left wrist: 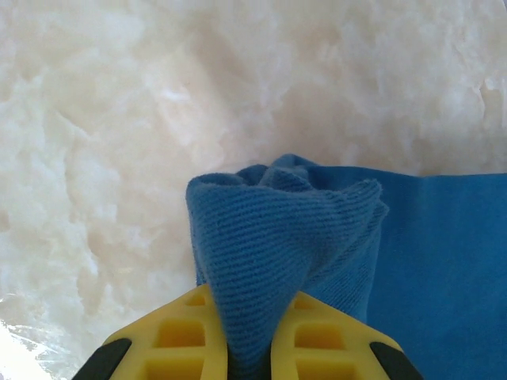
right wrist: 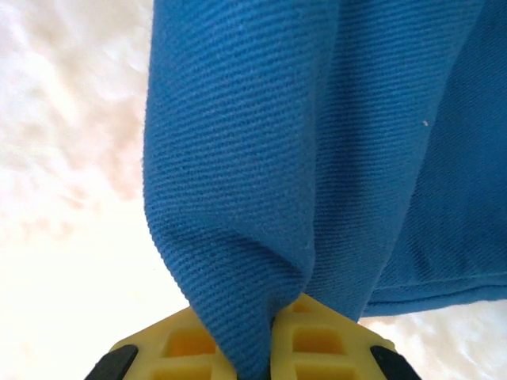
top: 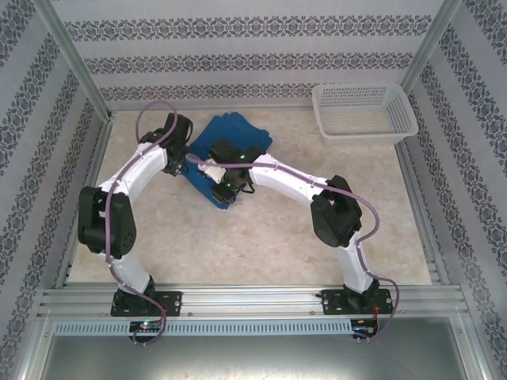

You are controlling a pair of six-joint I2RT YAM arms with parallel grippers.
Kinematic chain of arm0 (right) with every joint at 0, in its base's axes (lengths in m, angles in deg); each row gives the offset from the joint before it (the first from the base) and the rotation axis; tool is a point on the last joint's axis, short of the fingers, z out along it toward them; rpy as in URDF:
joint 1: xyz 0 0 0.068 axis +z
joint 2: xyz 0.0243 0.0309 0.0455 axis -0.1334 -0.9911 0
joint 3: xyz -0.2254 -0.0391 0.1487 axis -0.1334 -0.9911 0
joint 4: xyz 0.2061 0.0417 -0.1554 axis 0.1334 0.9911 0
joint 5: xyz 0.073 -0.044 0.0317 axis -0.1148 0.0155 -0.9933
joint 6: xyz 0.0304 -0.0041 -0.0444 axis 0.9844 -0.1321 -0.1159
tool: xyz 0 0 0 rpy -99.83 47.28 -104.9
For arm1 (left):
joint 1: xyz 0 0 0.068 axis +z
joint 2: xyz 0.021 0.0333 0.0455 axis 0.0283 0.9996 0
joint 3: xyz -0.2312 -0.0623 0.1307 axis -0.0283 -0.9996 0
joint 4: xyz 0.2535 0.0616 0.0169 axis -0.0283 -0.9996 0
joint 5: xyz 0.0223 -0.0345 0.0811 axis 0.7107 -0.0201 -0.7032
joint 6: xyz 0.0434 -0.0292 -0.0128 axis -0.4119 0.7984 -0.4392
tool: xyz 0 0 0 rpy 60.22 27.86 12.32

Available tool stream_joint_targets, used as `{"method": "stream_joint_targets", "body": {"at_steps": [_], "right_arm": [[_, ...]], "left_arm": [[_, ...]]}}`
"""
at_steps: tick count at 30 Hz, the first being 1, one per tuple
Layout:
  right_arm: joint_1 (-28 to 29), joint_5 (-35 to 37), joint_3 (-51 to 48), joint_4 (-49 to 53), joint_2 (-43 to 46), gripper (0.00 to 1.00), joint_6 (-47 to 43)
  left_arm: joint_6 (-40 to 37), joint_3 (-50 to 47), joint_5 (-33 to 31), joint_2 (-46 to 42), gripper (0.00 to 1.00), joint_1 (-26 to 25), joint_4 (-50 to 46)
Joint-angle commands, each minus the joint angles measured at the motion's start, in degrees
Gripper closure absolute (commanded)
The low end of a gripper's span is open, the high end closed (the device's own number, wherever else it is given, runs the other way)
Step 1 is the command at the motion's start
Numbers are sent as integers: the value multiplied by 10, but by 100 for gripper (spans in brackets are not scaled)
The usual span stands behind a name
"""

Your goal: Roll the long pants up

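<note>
left gripper [left wrist: 249, 350], right gripper [right wrist: 271, 342], pinching long pants [top: 236, 133]

The long pants [top: 238, 133] are plain deep blue with a fine diagonal rib, the left gripper [left wrist: 249, 317] and right gripper [right wrist: 272, 324] yellow (black at their outer edges), the table [top: 261, 245] mottled cream, the basket [top: 364, 134] white lattice, the walls [top: 238, 47] white with dark floral bands.
</note>
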Motion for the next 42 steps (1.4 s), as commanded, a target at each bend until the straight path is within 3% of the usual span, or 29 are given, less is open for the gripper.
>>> {"method": "stream_joint_targets", "body": {"at_steps": [1,8,13,17,22,26,27,29,35,42], "right_arm": [[-25,-197,21,86,-45,100,50],[-56,-347,36,112,-102,100,68],[-65,-384,10,105,-118,100,80],[-78,-360,-9,122,-124,100,70],[-90,-179,-38,150,-108,100,53],[-85,-55,-63,146,-63,31,55],[-81,-19,-64,144,-46,19,62],[-65,45,-62,141,-5,11,72],[48,251,-10,143,56,8,76],[163,395,70,137,-33,8,57]], "left_arm": [[-42,80,-9,65,100,16,-82],[-112,273,36,227,100,16,-200],[-148,327,29,300,100,18,-247],[-168,326,31,334,100,29,-244],[-187,329,30,366,100,43,-249],[-192,323,34,374,100,45,-241],[-193,323,38,376,100,44,-240],[-193,322,42,378,100,44,-239],[-190,315,54,384,100,44,-232],[-189,313,67,388,100,44,-229]]}}
